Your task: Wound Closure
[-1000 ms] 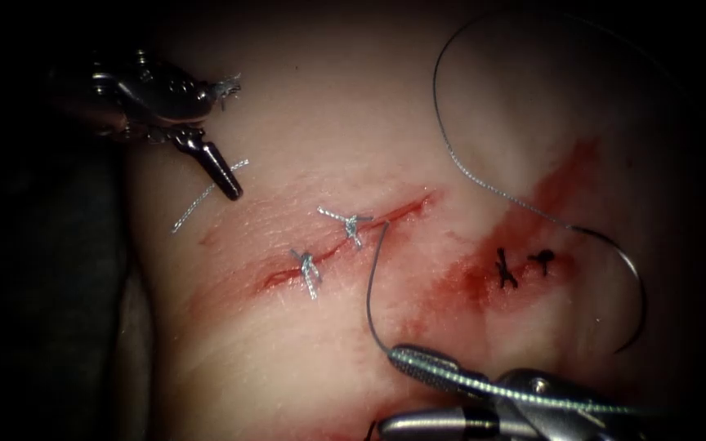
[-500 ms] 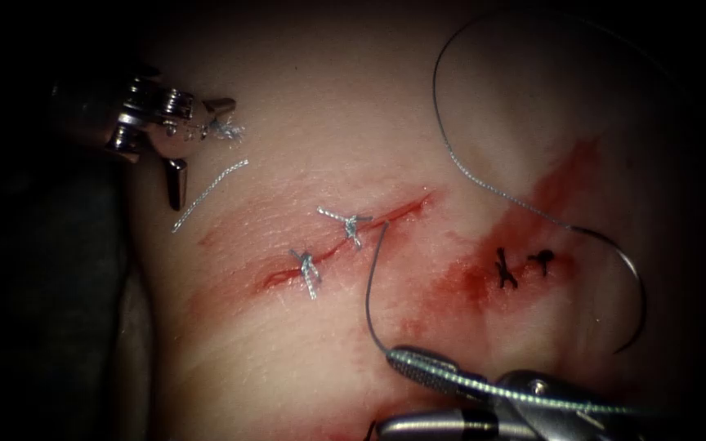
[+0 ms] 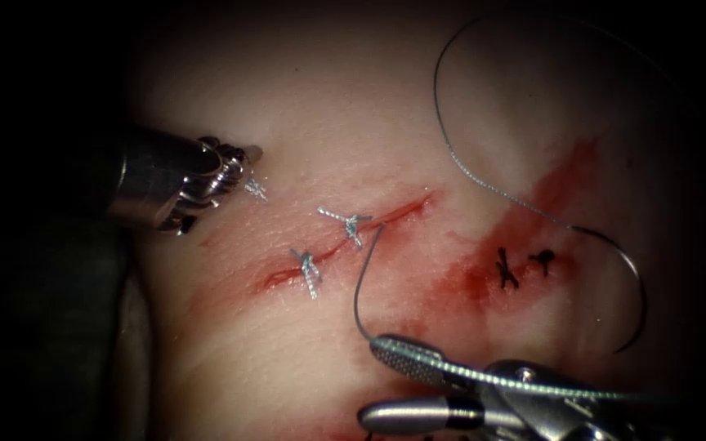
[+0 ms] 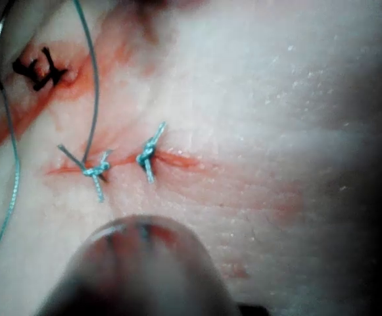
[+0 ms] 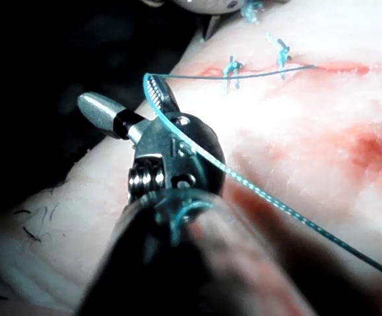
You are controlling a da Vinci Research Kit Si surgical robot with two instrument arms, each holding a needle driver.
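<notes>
The cut (image 3: pixel 345 241) runs slantwise across the tissue (image 3: pixel 328 106) and carries two knotted pale stitches (image 3: pixel 351 222). A thread (image 3: pixel 359 286) leaves the cut's right part and curves down to my right tool (image 3: pixel 369 382), whose jaws stand wide open. From there the thread lies along the serrated face of one jaw and runs off right; the right wrist view shows this too (image 5: pixel 115 89). A thin smooth curve, seemingly the needle (image 3: pixel 637 286), lies on the tissue far right of the cut, held by neither tool. My left tool (image 3: pixel 243 159) sits left of the cut with a thread scrap (image 3: pixel 255 189) at its tip.
Two dark stitches (image 3: pixel 504 269) sit in a patch of red fluid (image 3: pixel 484 278) right of the cut. A long loop of thread (image 3: pixel 451 155) arcs over the upper right tissue. The tissue's left edge (image 3: pixel 136 310) drops into darkness.
My left tool has swung down and right toward the cut's left end, now covering the loose thread piece that lay there. The right tool shifted slightly left, bowing the thread from the cut.
</notes>
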